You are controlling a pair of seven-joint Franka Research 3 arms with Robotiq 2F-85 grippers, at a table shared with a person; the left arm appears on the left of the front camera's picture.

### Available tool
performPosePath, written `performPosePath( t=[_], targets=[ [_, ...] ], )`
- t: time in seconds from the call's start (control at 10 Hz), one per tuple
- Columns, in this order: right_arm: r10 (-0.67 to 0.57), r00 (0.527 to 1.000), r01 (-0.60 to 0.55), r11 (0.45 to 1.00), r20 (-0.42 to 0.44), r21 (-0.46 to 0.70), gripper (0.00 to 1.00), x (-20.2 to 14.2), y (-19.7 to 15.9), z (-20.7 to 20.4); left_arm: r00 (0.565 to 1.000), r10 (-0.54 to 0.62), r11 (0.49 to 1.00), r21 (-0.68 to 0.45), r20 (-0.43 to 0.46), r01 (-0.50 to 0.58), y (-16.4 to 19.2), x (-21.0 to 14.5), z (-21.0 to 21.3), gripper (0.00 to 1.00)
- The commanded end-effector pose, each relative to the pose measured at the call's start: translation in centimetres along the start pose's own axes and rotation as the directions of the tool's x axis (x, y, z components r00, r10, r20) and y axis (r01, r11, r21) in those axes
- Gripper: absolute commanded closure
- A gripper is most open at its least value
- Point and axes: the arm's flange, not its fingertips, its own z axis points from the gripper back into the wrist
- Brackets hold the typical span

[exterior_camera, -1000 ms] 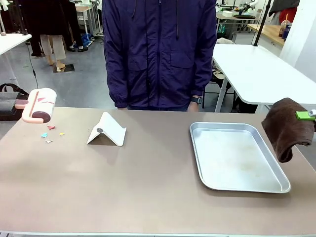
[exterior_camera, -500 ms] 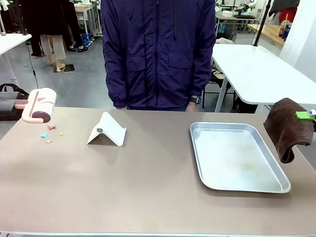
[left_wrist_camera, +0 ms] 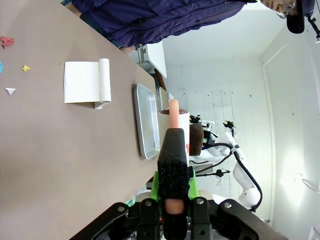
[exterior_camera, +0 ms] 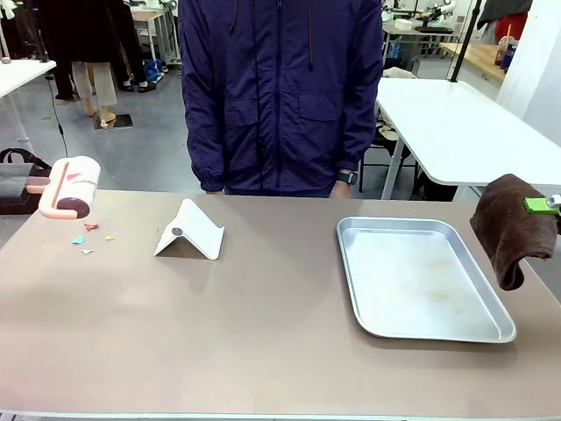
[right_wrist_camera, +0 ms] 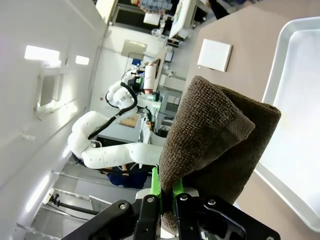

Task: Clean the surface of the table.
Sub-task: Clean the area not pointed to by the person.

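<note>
Table (exterior_camera: 263, 342): brownish top, spans the front view, person (exterior_camera: 280, 88) standing at its far edge. On it: few coloured paper scraps (exterior_camera: 90, 237) near the far-left corner, white folded stand (exterior_camera: 189, 231) far side, left of centre, silver tray (exterior_camera: 351, 289) on the right half, looks empty.

L gripper (left_wrist_camera: 172, 197): jaws clamped on the dark grey handle of a lint roller (exterior_camera: 70, 187). Roller hangs at the table's far-left corner, just outboard of the scraps. Well above the top.
R gripper (right_wrist_camera: 167, 195): jaws pinched tight on a fold of brown cloth (exterior_camera: 508, 230). Cloth dangles at the table's right edge, clear of the top.

Step, imo: both tools in hand, neither on the table yet, so pre-clean, nothing wiped. Next move needs the roller down flat on the scraps w/ light press, then the cloth brought in over the right edge for a wipe.

Edges/room: scraps sit close to the left and far edges, so stroke toward table centre or bits go overboard. Near half of the table is wide open. Stand + tray block the far half. Only a thin strip btw tray and right edge, so the cloth has to work around the rim.
</note>
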Motion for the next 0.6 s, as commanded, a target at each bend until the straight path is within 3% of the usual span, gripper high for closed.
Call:
performPosePath(
  t=[0.0,0.5],
  targets=[
    [0.015,1.000,-0.015,1.000,0.007,0.007,0.90,0.43,0.23,0.20,1.000,-0.010,1.000,-0.010,-0.004,0.010,-0.25,-0.28,0.13,1.00],
    [0.015,1.000,-0.015,1.000,0.007,0.007,0.90,0.43,0.23,0.20,1.000,-0.010,1.000,-0.010,-0.004,0.010,-0.25,-0.28,0.13,1.00]
  ],
)
